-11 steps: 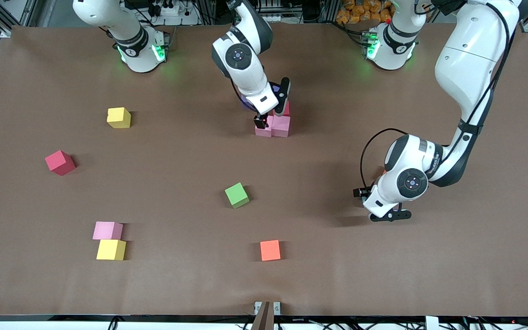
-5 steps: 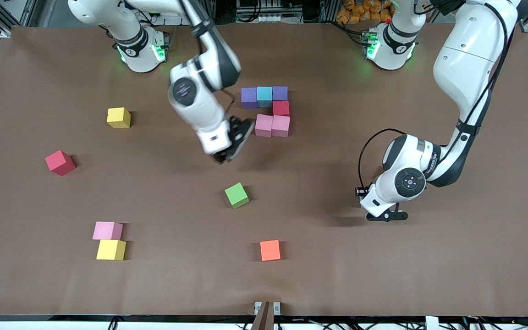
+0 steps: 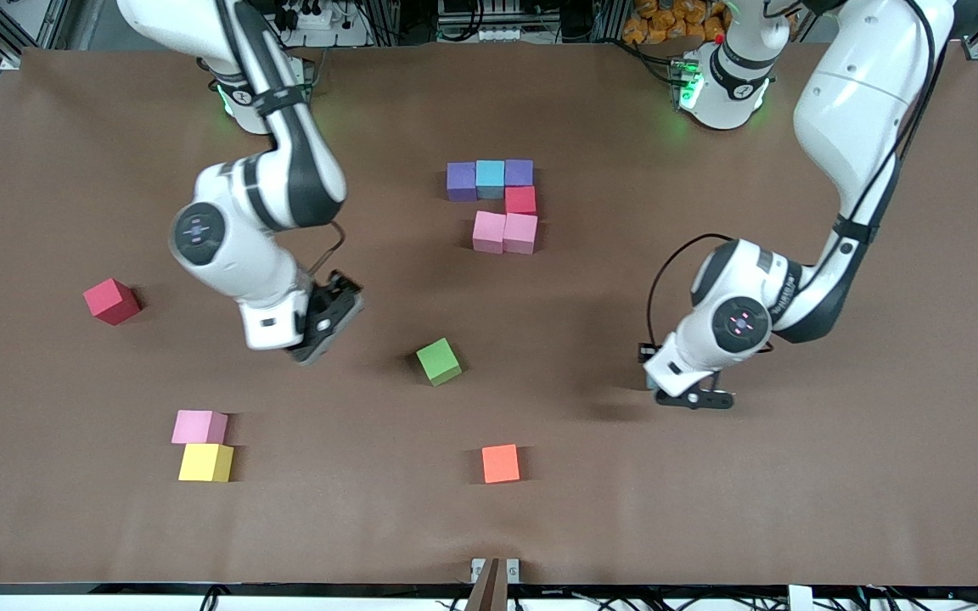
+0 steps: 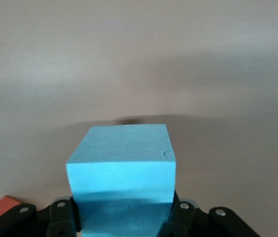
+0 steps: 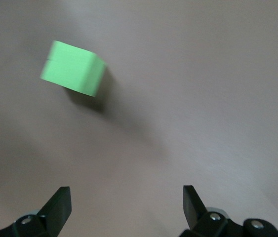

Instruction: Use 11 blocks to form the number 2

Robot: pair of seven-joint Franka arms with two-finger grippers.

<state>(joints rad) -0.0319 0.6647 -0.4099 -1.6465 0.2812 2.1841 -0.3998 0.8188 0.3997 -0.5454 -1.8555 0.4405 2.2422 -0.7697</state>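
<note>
Blocks for the number 2 (image 3: pixel 496 206) stand six placed. Left hand (image 4: pixel 121 224), toward the left arm's end from it, grips a light blue block (image 4: pixel 121 173); right hand (image 5: pixel 126 205) hangs wide beside the green block (image 3: pixel 439 361).

The half-built number 2 (image 3: pixel 496 206) blocks the upper centre of the frame. Mid-frame, the green cube (image 3: pixel 439 361) sits in the lane between the right end effector (image 3: pixel 323 327), jaws wide, and the left end effector (image 3: pixel 686 395), clamped on a light blue cube (image 4: pixel 121 168). Low in the centre the orange cube (image 3: pixel 501 463) stands alone, with bare bench (image 3: pixel 710 509) around it. Toward the right arm's end, a pink cube (image 3: pixel 199 427) touches a yellow cube (image 3: pixel 205 462).
</note>
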